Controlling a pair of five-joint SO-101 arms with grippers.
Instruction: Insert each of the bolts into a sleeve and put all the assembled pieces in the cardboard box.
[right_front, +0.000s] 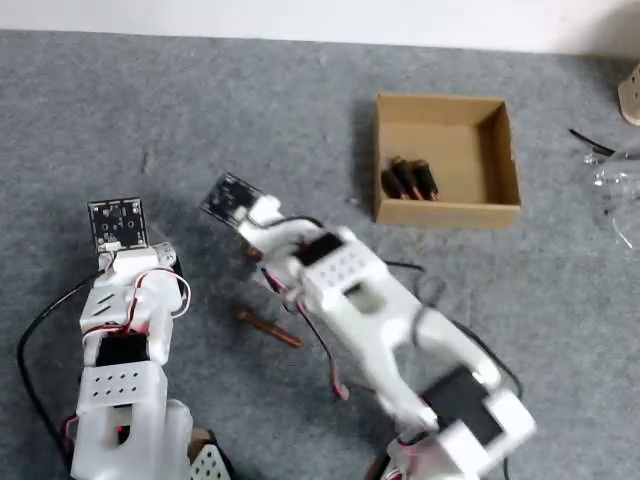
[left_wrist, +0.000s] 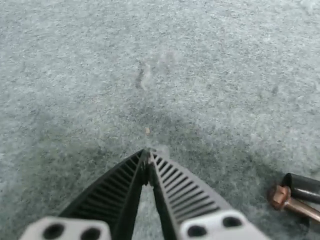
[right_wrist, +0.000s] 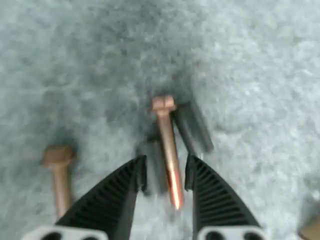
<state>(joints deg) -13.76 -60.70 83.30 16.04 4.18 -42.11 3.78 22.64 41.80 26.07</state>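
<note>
While my right gripper (right_wrist: 166, 160) hangs low over the grey felt (right_wrist: 260, 60), its fingers stand apart. A copper bolt (right_wrist: 167, 135) lies on the felt in the gap between them, with its flanged head pointing away from the wrist. I see a little space on either side of the shank, so nothing is clamped. A dark sleeve (right_wrist: 194, 127) lies just beside the bolt, close to its head. A second sleeve (right_wrist: 152, 170) lies along the shank on the other side, partly behind one finger. A second bolt (right_wrist: 57, 175) rests apart from that group, outside the fingers.

My left gripper (left_wrist: 149, 152) has its tips pressed together on nothing, over bare felt. Off to one side of it I see a bolt head (left_wrist: 281, 196) touching the end of a black sleeve (left_wrist: 302, 186). I cannot tell whether that bolt sits inside the sleeve.

From the high camera, my right arm (right_front: 350, 280) extends from the near right to the middle of the table. My left arm (right_front: 125, 330) stands at the near left. A loose bolt (right_front: 268, 327) lies on the felt between the two arms.

The cardboard box (right_front: 500, 150) sits at the far right, close to my right arm, open side up. Three dark assembled pieces (right_front: 408, 180) lie side by side in its near left corner.
</note>
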